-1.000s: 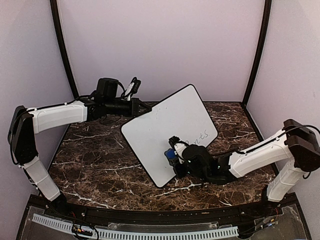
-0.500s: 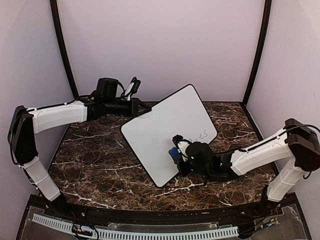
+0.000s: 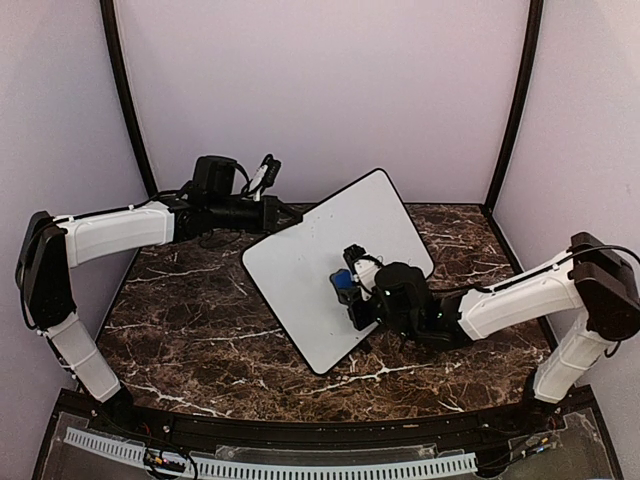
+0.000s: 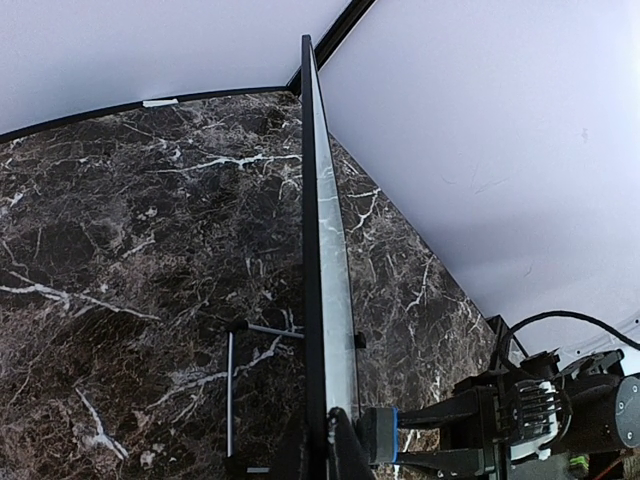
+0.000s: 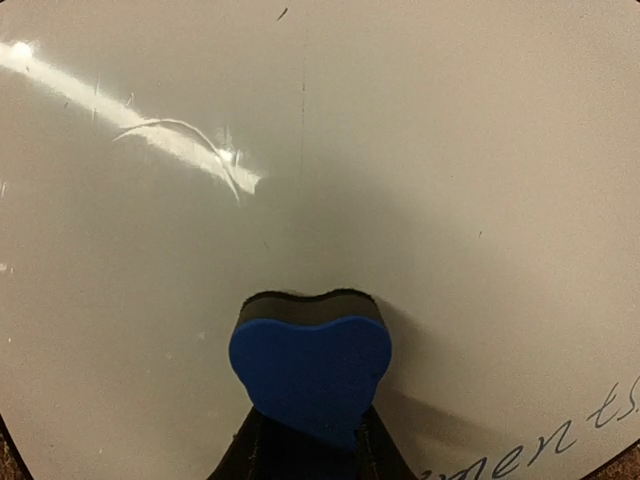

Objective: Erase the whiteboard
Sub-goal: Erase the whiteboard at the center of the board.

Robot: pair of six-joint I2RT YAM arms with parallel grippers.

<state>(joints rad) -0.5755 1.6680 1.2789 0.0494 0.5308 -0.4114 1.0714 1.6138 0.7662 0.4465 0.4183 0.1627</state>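
Two sets of fingers are engaged. Right fingers [image 5: 378, 460] clamp the blue eraser [image 5: 310, 375], which presses against the whiteboard [image 3: 300, 275] just left of grey handwriting [image 5: 545, 450]. Over the tabletop [image 3: 190, 320] the whiteboard stands tilted, its far edge gripped by the closed left fingers [image 4: 343, 462].

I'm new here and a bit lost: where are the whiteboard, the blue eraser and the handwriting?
whiteboard [image 3: 300, 275], top external view, bare white face.
blue eraser [image 5: 310, 375], right wrist view, its blue back.
handwriting [image 5: 545, 447], right wrist view, middle letters.
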